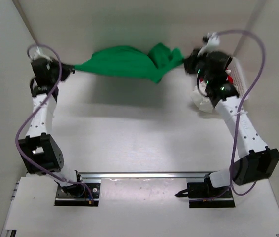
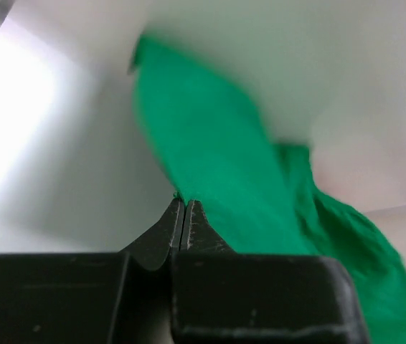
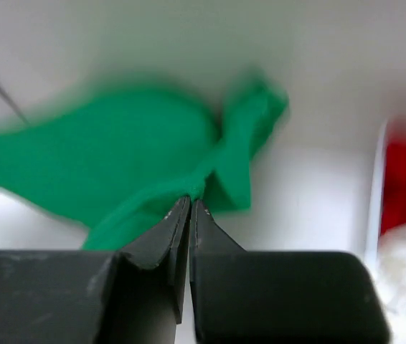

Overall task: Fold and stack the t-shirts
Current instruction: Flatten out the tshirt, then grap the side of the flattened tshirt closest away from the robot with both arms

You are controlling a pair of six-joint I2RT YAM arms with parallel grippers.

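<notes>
White table (image 1: 129, 128), green t-shirt (image 1: 124, 63) hangs between left gripper (image 1: 69, 69) and right gripper (image 1: 188, 59), both pinched on its edges. Looks soft, light, saggy; corners probably the best hold.

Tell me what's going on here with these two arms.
The two arms hold the green shirt stretched between them, lifted off the table near its far edge. The left arm has its jaws shut on one end, the right arm on the other. It is not folded yet. A red shirt waits at the right.
</notes>
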